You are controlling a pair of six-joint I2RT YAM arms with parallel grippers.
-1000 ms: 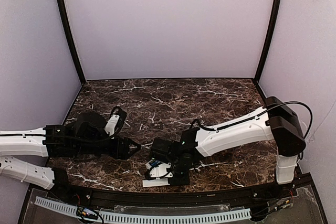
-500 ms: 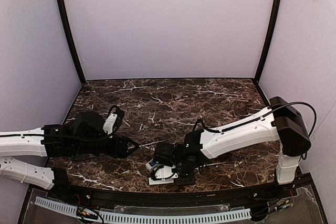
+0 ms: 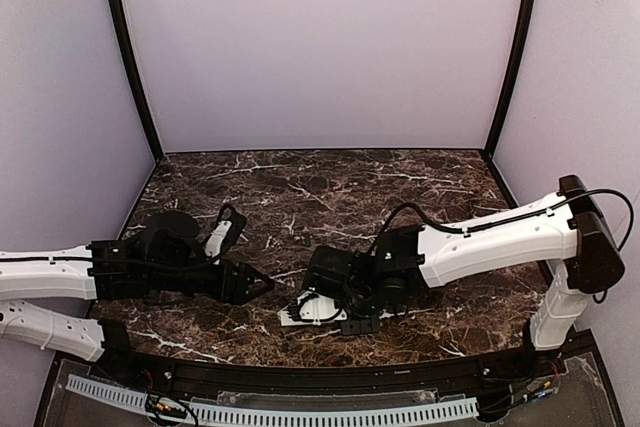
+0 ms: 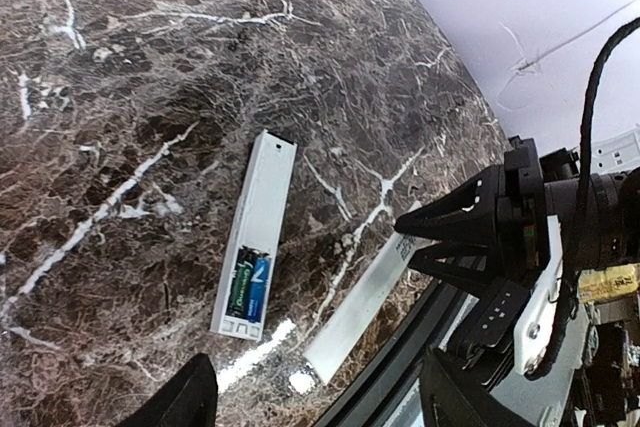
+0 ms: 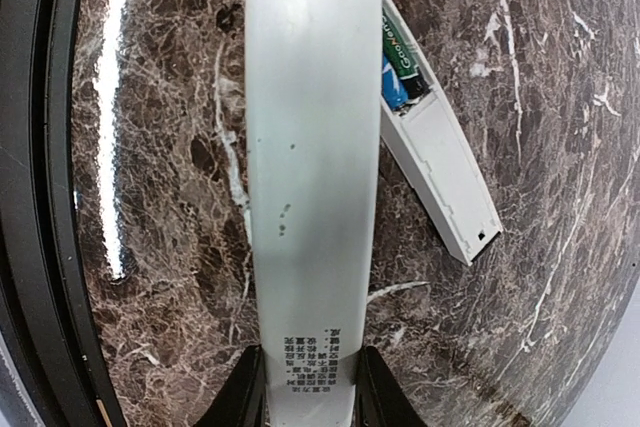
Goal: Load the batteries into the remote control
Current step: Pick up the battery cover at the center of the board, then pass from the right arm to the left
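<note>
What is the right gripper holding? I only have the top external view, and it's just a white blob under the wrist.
Observer: In the right wrist view, the right gripper is shut on a long flat white strip, probably the battery cover, with small print near the gripped end.
Operator: Batteries in?
Observer: Yes. The left wrist view shows the batteries seated side by side in the open bay at one end of the remote control.
Operator: Left gripper?
Observer: In its own wrist view, the left gripper is open with nothing between its fingers.
</note>
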